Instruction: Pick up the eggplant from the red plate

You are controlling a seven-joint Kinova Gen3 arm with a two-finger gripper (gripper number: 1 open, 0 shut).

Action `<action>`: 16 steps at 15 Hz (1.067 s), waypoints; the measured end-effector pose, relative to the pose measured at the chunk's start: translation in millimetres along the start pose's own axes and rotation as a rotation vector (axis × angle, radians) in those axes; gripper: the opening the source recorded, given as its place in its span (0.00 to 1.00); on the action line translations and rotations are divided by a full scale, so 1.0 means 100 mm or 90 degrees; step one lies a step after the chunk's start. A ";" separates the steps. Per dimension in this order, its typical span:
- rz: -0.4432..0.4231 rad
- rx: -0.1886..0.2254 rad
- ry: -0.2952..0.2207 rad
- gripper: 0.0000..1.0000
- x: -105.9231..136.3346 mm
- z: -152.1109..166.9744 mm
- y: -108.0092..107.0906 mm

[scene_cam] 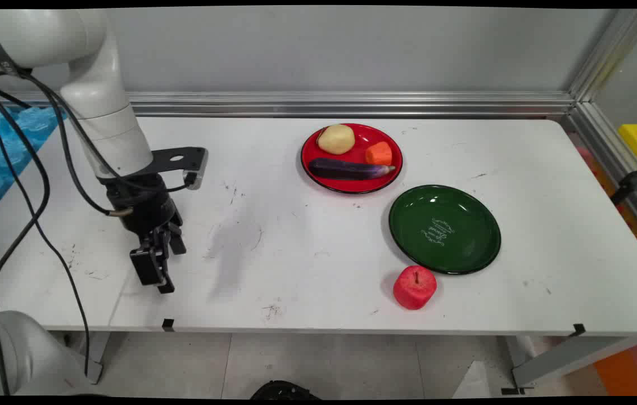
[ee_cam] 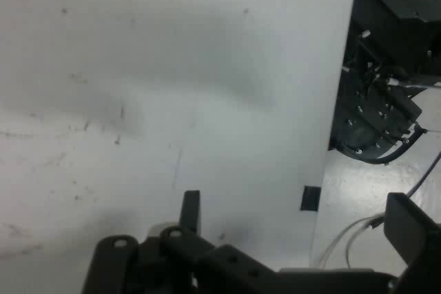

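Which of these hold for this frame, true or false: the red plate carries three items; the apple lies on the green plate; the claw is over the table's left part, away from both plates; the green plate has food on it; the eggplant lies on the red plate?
1. The red plate carries three items. True: a potato, an orange piece and an eggplant.
2. The apple lies on the green plate. False: it sits on the table, just in front of that plate's near rim.
3. The claw is over the table's left part, away from both plates. True.
4. The green plate has food on it. False: nothing lies on it.
5. The eggplant lies on the red plate. True, along its near side.
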 end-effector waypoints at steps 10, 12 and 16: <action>0.038 0.068 0.055 1.00 0.55 -0.08 -0.40; 0.050 0.087 0.072 1.00 0.73 -0.12 -0.51; 0.078 0.130 0.111 1.00 1.15 -0.24 -0.77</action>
